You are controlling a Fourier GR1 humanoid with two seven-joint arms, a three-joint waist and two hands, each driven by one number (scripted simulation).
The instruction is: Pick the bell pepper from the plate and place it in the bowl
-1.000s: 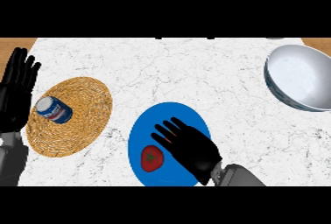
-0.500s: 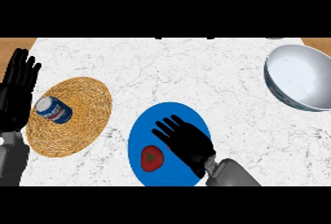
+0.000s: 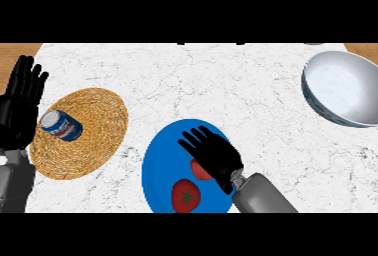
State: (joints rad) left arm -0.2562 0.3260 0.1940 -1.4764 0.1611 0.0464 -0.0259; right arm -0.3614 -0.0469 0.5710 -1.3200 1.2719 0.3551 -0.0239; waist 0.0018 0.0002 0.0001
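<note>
A red bell pepper [image 3: 186, 196] with a green stem lies on the near part of the blue plate [image 3: 161, 165]. My right hand [image 3: 212, 156] hovers over the plate's middle, open, just right of and beyond the pepper. A second red patch [image 3: 199, 170] shows at the hand's thumb side; it is a separate thing from the pepper. The silver bowl [image 3: 343, 90] stands at the far right, well apart from the hand. At the left edge my left hand [image 3: 18, 105] rests open with its fingers up.
A round woven mat [image 3: 85, 132] lies left of the plate with a blue and white can [image 3: 60, 125] lying on it. White marble counter [image 3: 221, 80] stretches between the plate and the bowl. Wooden strips show at the far corners.
The pepper now shows lower on the plate, nearer the front edge, and a red patch has appeared beside the right hand's thumb. The right hand shifted slightly. The left hand stayed still.
</note>
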